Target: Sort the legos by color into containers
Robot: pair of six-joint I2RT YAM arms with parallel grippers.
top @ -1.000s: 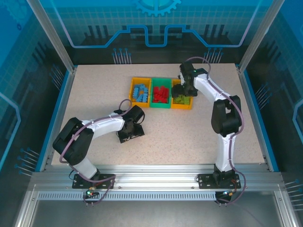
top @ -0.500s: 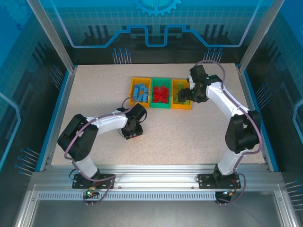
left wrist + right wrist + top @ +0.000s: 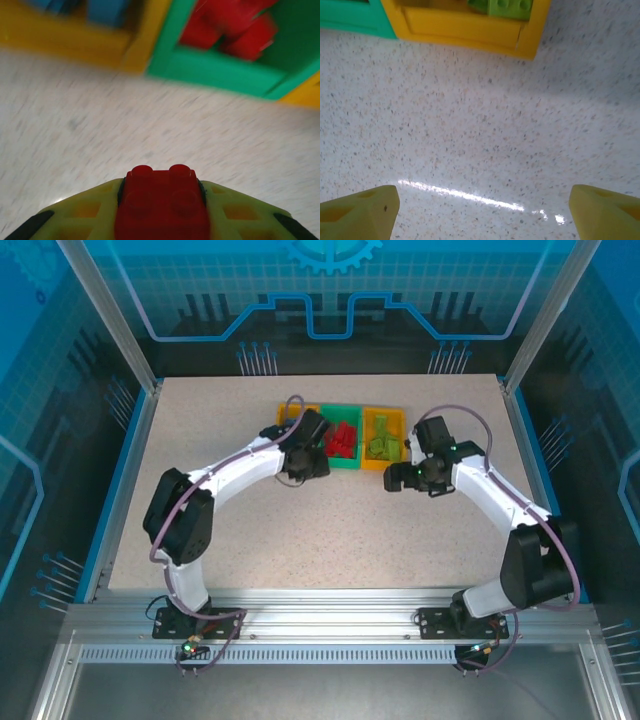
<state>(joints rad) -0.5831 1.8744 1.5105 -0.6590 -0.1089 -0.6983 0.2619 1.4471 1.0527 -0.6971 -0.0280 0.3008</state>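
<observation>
A red lego (image 3: 162, 202) sits between my left gripper's yellow-green fingers (image 3: 75, 212), which are shut on it. That left gripper (image 3: 303, 465) hangs just in front of the containers, near where the left orange bin (image 3: 65, 42) with blue legos (image 3: 105, 10) meets the green bin (image 3: 215, 70) holding red legos (image 3: 240, 25). My right gripper (image 3: 484, 215) is open over bare table, nothing between its fingers (image 3: 360, 212). It hovers in front of the right orange bin (image 3: 465, 27), where light green legos (image 3: 502, 7) lie. The left arm hides most of the left bin from above.
The three joined bins (image 3: 383, 462) stand at the back middle of the speckled table (image 3: 350, 530). Blue rails (image 3: 115, 490) run along the table's sides. Both arms arch inward toward the bins.
My left gripper has travelled from mid-table up to the bins' front with the red lego. My right gripper has pulled back out of the right orange bin toward the near side.
</observation>
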